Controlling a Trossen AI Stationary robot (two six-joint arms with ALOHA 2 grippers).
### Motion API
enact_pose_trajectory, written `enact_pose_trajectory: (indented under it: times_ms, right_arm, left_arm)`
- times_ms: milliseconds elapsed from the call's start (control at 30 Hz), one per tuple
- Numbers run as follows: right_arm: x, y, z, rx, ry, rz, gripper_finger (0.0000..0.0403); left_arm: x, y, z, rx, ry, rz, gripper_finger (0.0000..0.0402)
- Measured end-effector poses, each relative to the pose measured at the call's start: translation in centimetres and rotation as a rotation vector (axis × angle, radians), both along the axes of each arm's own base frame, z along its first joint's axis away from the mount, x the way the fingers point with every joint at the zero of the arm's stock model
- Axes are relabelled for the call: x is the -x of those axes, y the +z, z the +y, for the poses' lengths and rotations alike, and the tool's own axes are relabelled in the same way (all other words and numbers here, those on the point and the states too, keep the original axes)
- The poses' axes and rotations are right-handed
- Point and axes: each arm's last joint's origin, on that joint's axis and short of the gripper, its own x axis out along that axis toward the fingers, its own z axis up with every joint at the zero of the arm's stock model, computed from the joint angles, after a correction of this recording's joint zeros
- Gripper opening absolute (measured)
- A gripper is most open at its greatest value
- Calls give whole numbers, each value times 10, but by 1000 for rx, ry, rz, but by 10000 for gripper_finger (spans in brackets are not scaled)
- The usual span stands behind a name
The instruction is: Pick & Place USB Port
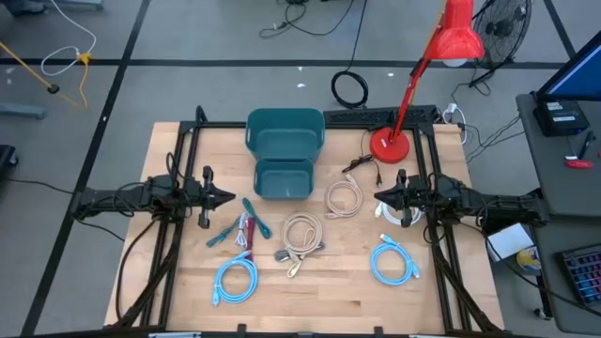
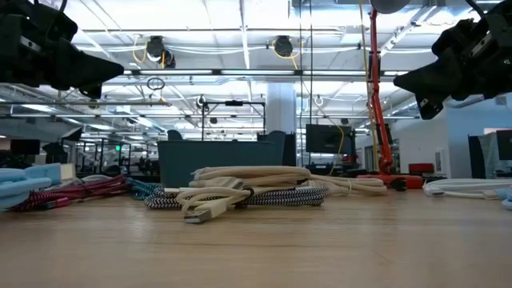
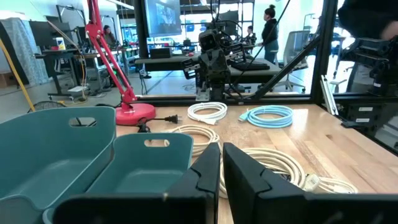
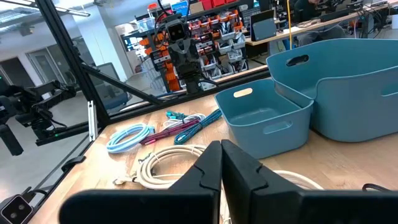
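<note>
Both claws, left claw (image 1: 228, 197) and right claw (image 1: 378, 196), hover closed and empty; the beige cable (image 1: 300, 235) mid-desk is light, floppy, best pinched at its stiff plug (image 2: 200, 214).

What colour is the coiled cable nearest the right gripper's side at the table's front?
Light blue; it shows best in the high view.

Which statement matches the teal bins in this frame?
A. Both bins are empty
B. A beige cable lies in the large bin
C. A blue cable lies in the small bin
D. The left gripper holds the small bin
A: the high view shows only bare teal floor inside the large bin and the small bin; every cable lies on the table.
</note>
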Motion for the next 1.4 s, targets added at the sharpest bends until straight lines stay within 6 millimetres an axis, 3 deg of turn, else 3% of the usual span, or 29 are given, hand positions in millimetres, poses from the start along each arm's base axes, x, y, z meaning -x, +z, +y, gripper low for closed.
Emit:
enact_pose_trajectory:
  times_ms: [733, 933, 1133, 1267, 1400]
  right_arm:
    - [0, 2, 0, -8, 0, -16, 0]
    - [3, 26, 0, -369, 43, -285, 0]
    - [19, 59, -3, -681, 76, -706, 0]
    - [33, 74, -6, -821, 63, -963, 0]
    - [40, 79, -8, -844, 23, -1083, 0]
  left_arm:
    - [0, 0, 0, 0, 0, 0, 26]
    - [0, 0, 0, 0, 0, 0, 26]
    - [0, 0, 0, 0, 0, -1, 26]
    - [0, 0, 0, 0, 0, 0, 26]
    - [0, 0, 0, 0, 0, 0, 26]
